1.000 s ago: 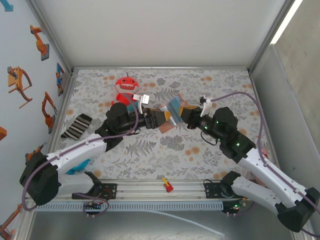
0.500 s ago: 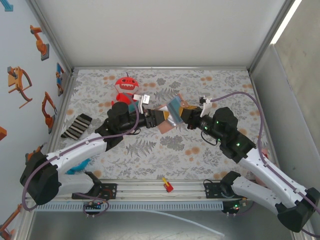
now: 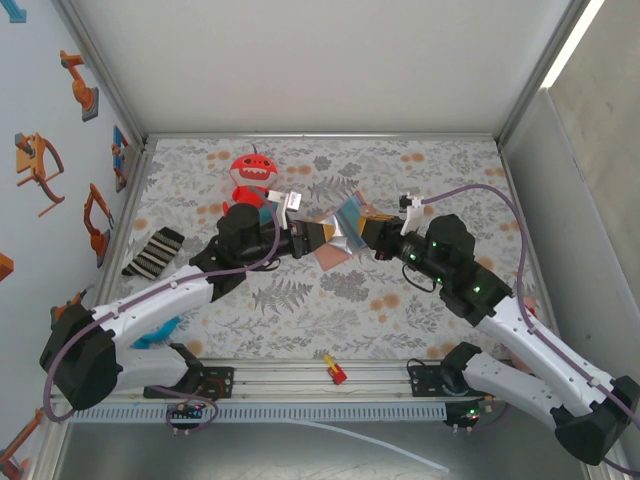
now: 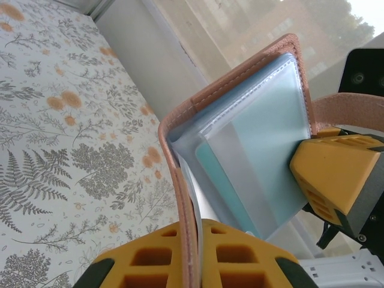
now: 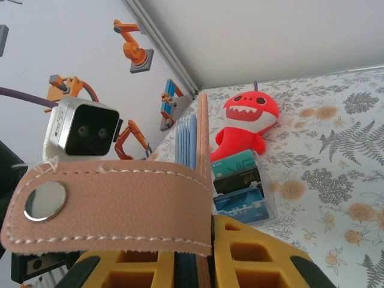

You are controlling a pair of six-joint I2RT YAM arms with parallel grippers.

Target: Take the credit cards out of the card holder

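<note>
Hanging above the floral-patterned desk [image 3: 300,300], the small flat tan-brown leather card holder [image 3: 347,220] is held clear of the surface between the two arms, near the centre of the top view. The left fingers [image 4: 211,241] are closed on one tan cover at the bottom of the left wrist view, with the stitched leather edge running up between them. Above them the card holder stands partly open, showing clear plastic sleeves [image 4: 264,138] tinted pale blue-grey and teal. A yellow finger of the other arm presses on the sleeves at the right middle of that view.

The right fingers [image 5: 221,241] are clamped at the bottom centre of the right wrist view on a stack of blue-grey sleeves and a tan cover. A tan leather strap with a silver snap stud [image 5: 45,201] lies across the lower left, and the grey camera box [image 5: 84,129] of the left wrist sits above it.

A red plush toy with a toothy grin [image 5: 249,120] stands on the desk right of centre, with a blue-and-teal stacked bundle in clear wrap [image 5: 240,189] just beside it. A black-and-white striped sock [image 3: 153,252] lies at the left middle of the top view, well apart from the card holder.
</note>
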